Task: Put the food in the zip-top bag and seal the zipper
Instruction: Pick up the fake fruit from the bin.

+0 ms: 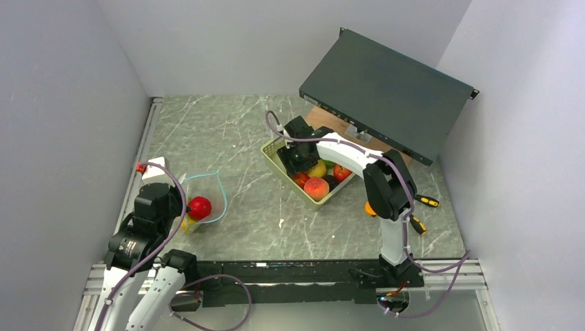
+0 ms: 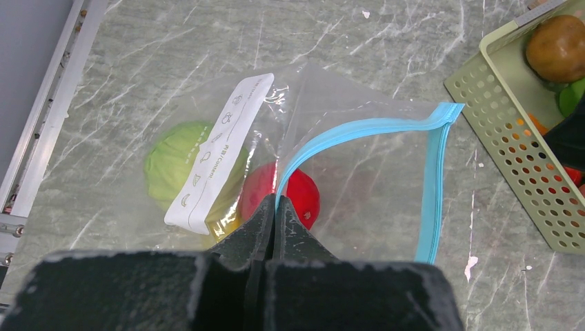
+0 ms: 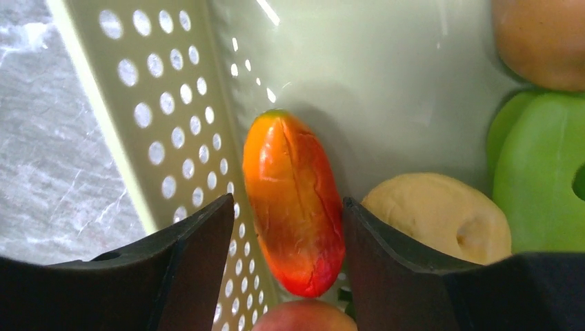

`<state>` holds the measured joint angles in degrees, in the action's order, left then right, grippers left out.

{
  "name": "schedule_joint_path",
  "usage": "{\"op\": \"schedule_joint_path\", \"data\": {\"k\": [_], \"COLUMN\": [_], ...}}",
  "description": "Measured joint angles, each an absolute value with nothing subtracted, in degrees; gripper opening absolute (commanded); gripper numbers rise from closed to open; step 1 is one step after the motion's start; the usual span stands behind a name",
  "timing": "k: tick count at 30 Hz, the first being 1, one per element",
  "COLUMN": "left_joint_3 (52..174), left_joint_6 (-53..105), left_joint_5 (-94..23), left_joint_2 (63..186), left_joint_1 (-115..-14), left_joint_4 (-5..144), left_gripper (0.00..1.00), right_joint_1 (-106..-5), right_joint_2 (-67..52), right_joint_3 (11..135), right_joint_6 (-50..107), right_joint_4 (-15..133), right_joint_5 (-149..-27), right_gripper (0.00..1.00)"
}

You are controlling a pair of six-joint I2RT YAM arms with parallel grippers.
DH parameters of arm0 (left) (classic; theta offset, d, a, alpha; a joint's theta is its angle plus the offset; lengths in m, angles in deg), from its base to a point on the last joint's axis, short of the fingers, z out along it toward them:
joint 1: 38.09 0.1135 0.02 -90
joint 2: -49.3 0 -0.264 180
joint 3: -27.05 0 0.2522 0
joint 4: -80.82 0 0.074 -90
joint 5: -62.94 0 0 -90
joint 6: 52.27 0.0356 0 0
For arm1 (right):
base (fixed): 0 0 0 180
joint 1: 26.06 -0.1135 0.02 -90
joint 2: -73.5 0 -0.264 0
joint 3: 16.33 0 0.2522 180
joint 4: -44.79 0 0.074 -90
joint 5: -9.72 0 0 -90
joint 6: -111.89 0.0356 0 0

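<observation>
The clear zip-top bag [image 2: 359, 186] lies on the table at the left with its mouth open. My left gripper [image 2: 276, 207] is shut on the teal-blue zipper [image 2: 359, 129] at the near side of the mouth. Inside the bag are a red food piece [image 2: 300, 196] and a green one [image 2: 169, 165]. My right gripper [image 3: 288, 202] hangs open inside the pale green basket [image 3: 138, 117]. Its fingers straddle an orange-red food piece [image 3: 293, 207]: the right finger touches it, the left stands off. Yellow [image 3: 441, 221], green [image 3: 541, 179] and peach [image 3: 303, 317] pieces lie around it.
A dark flat rack unit [image 1: 386, 93] leans tilted over the back right. Screwdrivers [image 1: 421, 201] and a flat orange piece [image 1: 370, 208] lie beside the right arm. A small white and red object [image 1: 152, 167] sits at the left table edge. Grey walls close in three sides.
</observation>
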<state>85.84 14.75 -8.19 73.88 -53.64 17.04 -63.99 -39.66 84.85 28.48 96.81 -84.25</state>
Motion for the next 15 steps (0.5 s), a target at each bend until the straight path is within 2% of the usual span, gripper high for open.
{"op": "schedule_joint_path", "data": {"k": [5, 7, 15], "left_joint_3": [85.8, 85.8, 85.8], "left_joint_6": [14.8, 14.8, 14.8], "left_joint_5": [-8.2, -8.2, -8.2], "left_joint_2": [73.9, 73.9, 73.9], "left_joint_1": [-53.6, -53.6, -53.6], "left_joint_4": [17.0, 17.0, 17.0], "left_gripper": [0.00, 0.00, 0.00], "right_joint_1": [-64.0, -64.0, -64.5], "right_joint_2": [-42.3, -42.7, -42.7], "right_joint_3": [85.5, 85.7, 86.2], "right_joint_6": [28.5, 28.5, 29.2], "right_joint_4": [95.2, 94.4, 91.4], "right_joint_5": [-83.7, -83.2, -79.8], "right_gripper": [0.61, 0.57, 0.27]}}
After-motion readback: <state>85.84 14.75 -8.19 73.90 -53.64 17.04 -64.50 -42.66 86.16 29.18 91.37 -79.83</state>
